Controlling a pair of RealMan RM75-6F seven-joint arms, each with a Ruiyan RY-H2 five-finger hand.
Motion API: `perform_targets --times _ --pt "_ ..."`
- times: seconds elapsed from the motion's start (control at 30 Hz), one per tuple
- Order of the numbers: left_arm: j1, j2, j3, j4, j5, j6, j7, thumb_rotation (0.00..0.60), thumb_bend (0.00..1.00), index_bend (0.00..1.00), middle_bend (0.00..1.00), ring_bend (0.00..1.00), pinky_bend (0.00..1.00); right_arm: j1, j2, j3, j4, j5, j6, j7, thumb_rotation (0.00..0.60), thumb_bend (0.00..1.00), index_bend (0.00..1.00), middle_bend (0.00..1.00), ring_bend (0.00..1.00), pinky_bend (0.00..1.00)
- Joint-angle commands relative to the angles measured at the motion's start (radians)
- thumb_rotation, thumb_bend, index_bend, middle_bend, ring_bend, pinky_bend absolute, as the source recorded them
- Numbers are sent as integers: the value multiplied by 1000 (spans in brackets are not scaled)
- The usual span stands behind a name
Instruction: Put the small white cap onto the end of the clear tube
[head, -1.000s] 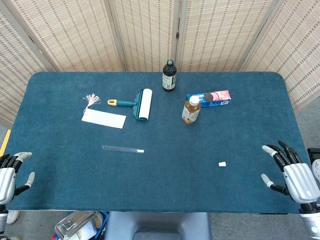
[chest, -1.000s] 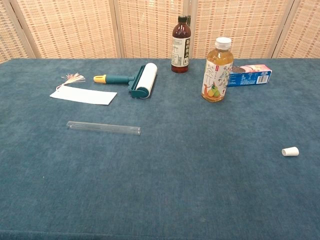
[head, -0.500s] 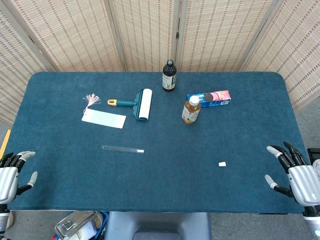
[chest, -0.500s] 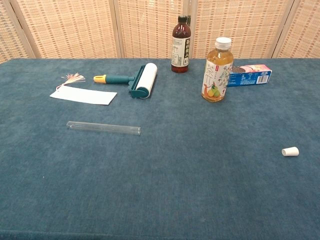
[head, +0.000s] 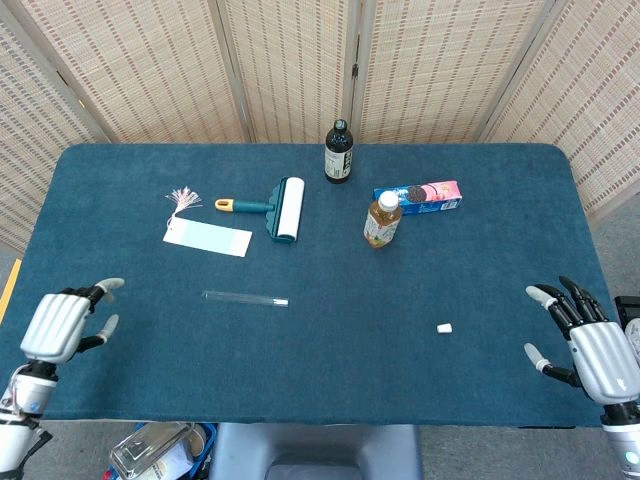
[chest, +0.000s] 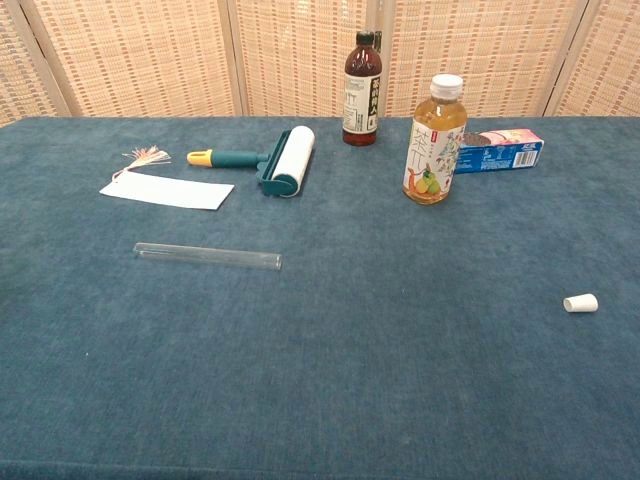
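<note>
On the blue table (head: 320, 380), clear tube (head: 246, 298) and white cap (head: 445, 327) well apart, left hand (head: 62, 325) and right hand (head: 590, 345) both empty, fingers spread.

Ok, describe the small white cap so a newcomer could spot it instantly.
Start at the blue table, on the robot's right side near the front edge. The small white cap lies alone on bare cloth, between the clear tube and the right hand. It is the tiniest white thing there.
</note>
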Motion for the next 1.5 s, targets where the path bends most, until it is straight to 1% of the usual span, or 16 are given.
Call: perform_targets --times 0.03,0.13,0.27,0.33,0.4,0.47,0.53,0.7,0.83,1.07,1.5 --pt "-92 -30 -29 26 10 -92 27 600 372 277 571 660 729 2 0 -1 1 1 -3 1 600 277 149 175 38 106" --pt "-153 -65 -47 41 -14 -159 54 600 372 281 608 686 785 4 3 -1 0 3 -8 1 600 277 149 175 38 106" --pt "-225 -111 -65 56 -61 -243 105 600 368 298 642 715 819 7 6 -3 0 7 -15 2 600 277 149 174 38 106" --pt "-261 -136 -72 67 -93 -287 132 600 360 308 691 751 866 7 5 -3 1 11 -17 2 600 277 149 175 38 106" --pt "-278 -149 -76 72 -117 -310 144 600 358 313 747 796 921 7 4 -3 1 12 -17 2 600 277 149 174 38 106" --pt "-299 -165 -80 78 -142 -334 162 600 355 324 814 860 980 8 3 -4 3 14 -19 3 600 277 149 174 38 106" --pt "-340 -197 -83 94 -187 -391 199 600 353 333 863 906 1000 10 2 -5 6 19 -26 5 600 277 149 174 38 106" --pt "-399 -267 -88 129 -280 -431 282 600 334 352 938 969 1000 14 1 -4 12 23 -32 9 600 277 149 174 38 106" --pt "-437 -323 -78 159 -337 -445 341 600 325 369 965 994 1000 19 -2 -4 17 28 -42 13 600 277 149 174 38 106" --pt "-477 -408 -63 213 -428 -453 394 600 324 416 987 1000 1000 22 -2 -4 22 36 -49 19 600 277 149 174 38 106" --pt "-547 -485 -42 257 -635 -460 501 600 324 404 987 1000 1000 24 1 -7 26 38 -53 27 600 277 149 175 38 106"
